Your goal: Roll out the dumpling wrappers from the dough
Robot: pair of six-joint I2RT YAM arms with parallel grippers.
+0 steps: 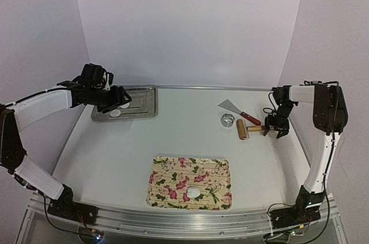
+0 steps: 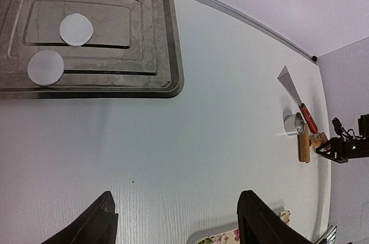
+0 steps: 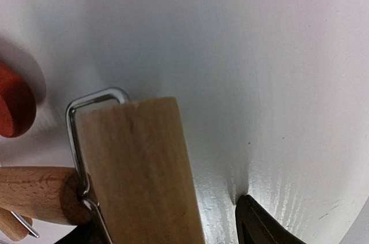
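Wrappers: two dumpling wrappers (image 2: 76, 29) and (image 2: 45, 67), flat, round, matte white and smooth-edged. Both lie in the upper left of the left wrist view. They are apart from each other.
Wrapper positions: one sits on the inner floor of the steel tray (image 2: 170, 42). The other rests on the stepped border towards the tray's lower-left corner.
Tray: rectangular with rounded corners and concentric pressed ridges. The metal is dull and scuffed.
Left gripper (image 2: 179, 224): black fingers spread wide, holding nothing. In the overhead view it hangs over the tray's left part and partly hides one disc.
Dough: a small white lump (image 1: 194, 191) on the floral mat (image 1: 167, 169), lower centre of the overhead view. The mat is cream with pink flowers and green leaves.
Ring cutter (image 1: 228, 119): a short, shiny metal ring standing upright, right of centre.
Scraper (image 1: 230, 106): triangular metal blade and red handle, just beside the cutter.
Roller (image 1: 241, 129): pale wooden barrel, bent wire yoke and wooden handle.
Right gripper (image 1: 275, 127): at the roller's handle end, jaws parted. In the right wrist view, bare table shows between the dark finger (image 3: 259, 226) and the wood, so nothing is pinched.
Table (image 1: 115, 157): white, with a faint grain.
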